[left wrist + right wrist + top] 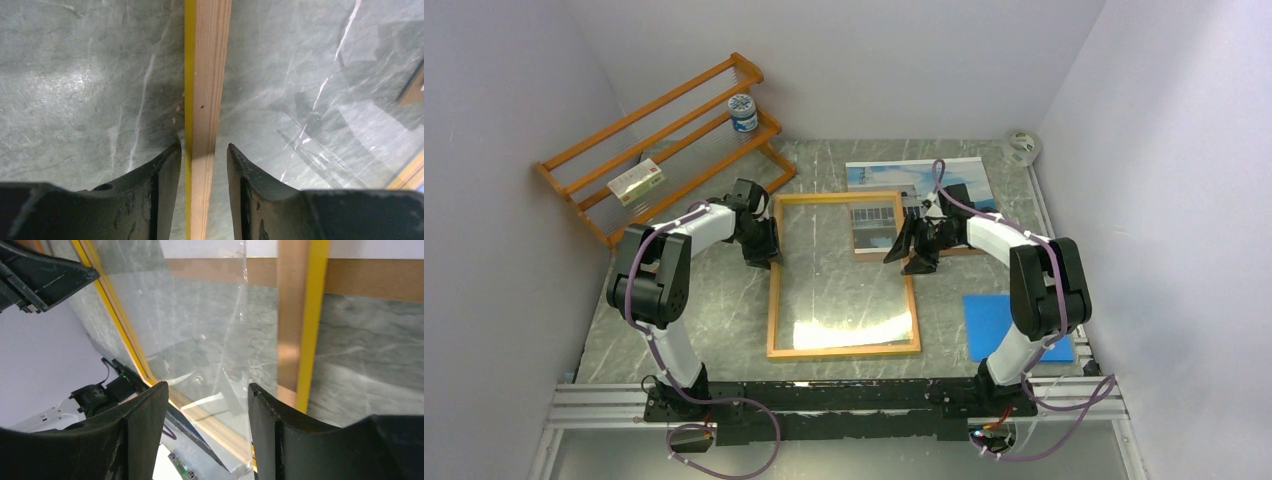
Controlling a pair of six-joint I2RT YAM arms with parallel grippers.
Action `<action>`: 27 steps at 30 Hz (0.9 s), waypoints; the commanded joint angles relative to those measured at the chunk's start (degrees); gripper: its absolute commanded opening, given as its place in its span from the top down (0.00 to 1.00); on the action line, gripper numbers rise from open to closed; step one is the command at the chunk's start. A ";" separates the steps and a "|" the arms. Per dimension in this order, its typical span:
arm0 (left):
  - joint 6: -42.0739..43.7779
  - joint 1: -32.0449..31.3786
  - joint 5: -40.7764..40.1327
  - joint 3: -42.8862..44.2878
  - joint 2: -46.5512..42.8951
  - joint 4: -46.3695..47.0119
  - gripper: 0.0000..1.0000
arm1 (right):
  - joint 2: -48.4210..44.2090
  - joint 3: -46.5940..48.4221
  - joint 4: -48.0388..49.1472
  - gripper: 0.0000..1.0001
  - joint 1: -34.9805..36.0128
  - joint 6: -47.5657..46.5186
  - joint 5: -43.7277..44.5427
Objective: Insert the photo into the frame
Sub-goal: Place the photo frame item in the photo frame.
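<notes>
- The large thin rectangular picture frame [844, 350], plain wood with a yellow edge and a clear pane, lies flat in the middle of the grey marbled bench [714, 330], its long sides running from the near edge toward the far edge.
- The large paper print of a white building under blue sky [904, 175] lies flat toward the far edge of the bench, right of the middle. Its near part sits under the frame's far right corner and shows through the pane.
- The left tool [762, 245] is at the frame's left rail, near the rail's middle. In the left wrist view its fingers [160, 170] straddle the wooden rail [205, 75] with a thin gap on each side, so it is part open and not pinching.
- The right tool [912, 250] is at the frame's right rail, toward its far end. In the right wrist view its fingers [145, 410] stand wide apart over the pane, the rail [300, 340] just beside the right finger, and nothing is clamped.
- A small blue sheet [999, 325] lies near the right edge of the bench.
- An orange slatted wooden rack [664, 140] stands at the far left corner.
</notes>
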 commanded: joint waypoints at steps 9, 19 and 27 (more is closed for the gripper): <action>0.89 0.17 5.26 -2.08 -0.23 1.06 0.38 | -7.15 -1.32 -4.94 0.36 -0.92 -3.26 20.03; -0.44 0.83 5.96 -3.24 -2.29 2.38 0.23 | -4.04 -3.09 -1.24 0.33 0.49 -3.12 18.47; -3.87 2.38 11.55 -6.43 -3.33 5.71 0.25 | -1.14 -2.89 1.01 0.34 2.93 -4.73 10.47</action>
